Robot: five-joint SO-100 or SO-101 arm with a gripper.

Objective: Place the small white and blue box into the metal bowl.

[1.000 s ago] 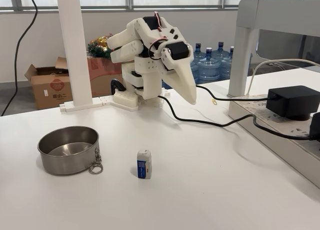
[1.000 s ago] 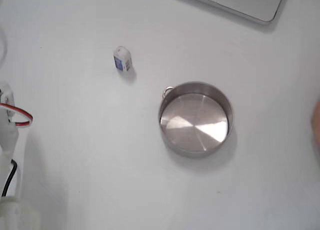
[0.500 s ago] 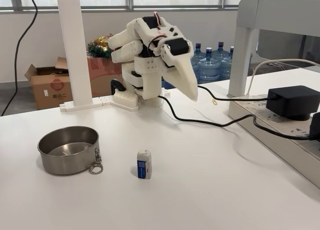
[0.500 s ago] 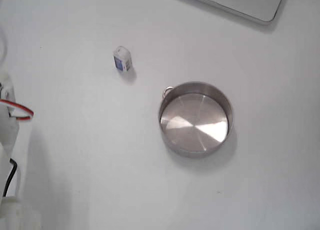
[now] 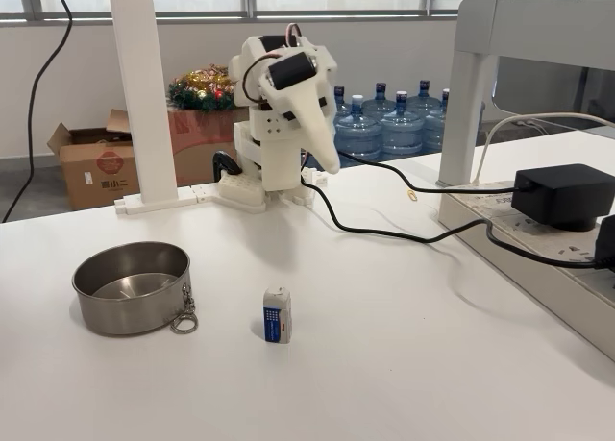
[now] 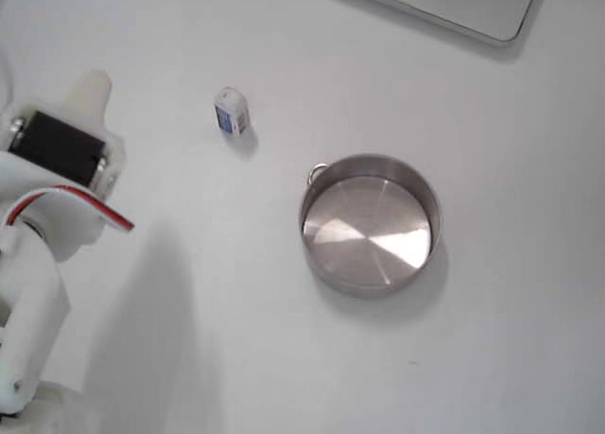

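White table (image 5: 404,345) carries everything; landmark for all positions below is the round, shallow, straight-sided stainless-steel bowl (image 5: 132,286).

White plastic robot arm (image 5: 279,124): base at the far side of the table, well behind the steel bowl and to its right in the front fixed view. In the top-down fixed view (image 6: 43,245) it enters from the left edge, well apart from the bowl.

Black power adapter (image 5: 562,196) with black cable (image 5: 384,232): far right of the bowl, on a pale ledge at the table's edge.

Steel bowl, top-down fixed view (image 6: 369,224): interior bare, only reflections on the bottom. A small metal key ring (image 5: 184,321) hangs at the rim on the side facing the box.

Small white and blue box (image 5: 277,314): rectangular, white body, blue printed face with small white marks, standing upright on the table. It is near the bowl, to its right in the front fixed view, not touching; up and left of the bowl in the top-down fixed view (image 6: 231,111).

End effector (image 5: 327,162): white tapered fingers pointing only slightly down, raised above the table, well behind the bowl and the box. Fingers appear together, no gap visible; nothing held, nothing touched. In the top-down fixed view its tip (image 6: 92,87) lies left of the box, well apart from the bowl.
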